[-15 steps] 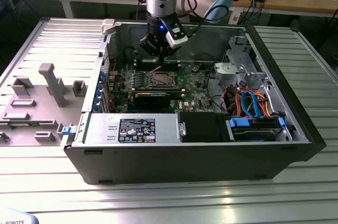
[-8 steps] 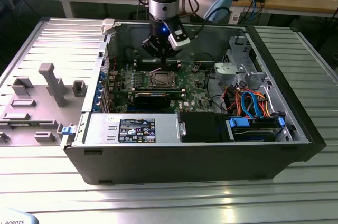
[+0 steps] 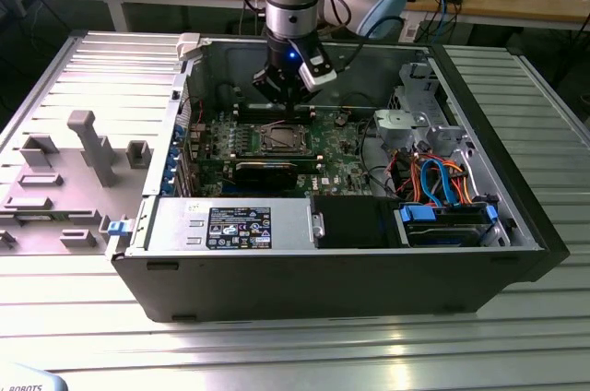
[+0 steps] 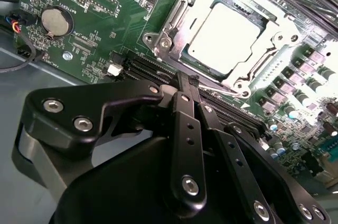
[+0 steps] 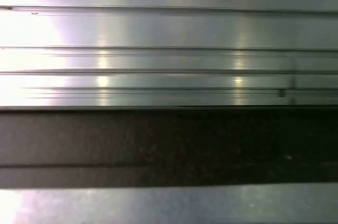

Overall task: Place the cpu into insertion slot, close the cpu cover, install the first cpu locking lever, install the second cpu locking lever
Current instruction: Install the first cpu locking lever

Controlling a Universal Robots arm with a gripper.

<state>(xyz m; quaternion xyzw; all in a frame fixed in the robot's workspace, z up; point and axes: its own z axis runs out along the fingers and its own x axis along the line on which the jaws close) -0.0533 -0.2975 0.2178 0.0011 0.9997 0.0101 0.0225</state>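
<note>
Pressed together, the black gripper (image 4: 187, 84) fingertips were seen at the square silver cpu cover (image 4: 274, 44) edge, the silvery-grey cpu (image 4: 229, 36) seated just beyond.

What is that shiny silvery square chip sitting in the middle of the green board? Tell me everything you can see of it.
The flat square chip with a pale silvery metal top lies level in the square socket on the green circuit board. A thin silver metal frame lies around its edges, its window leaving the top bare. The black gripper hangs near the socket's edge, fingers together, not touching the chip.
</note>
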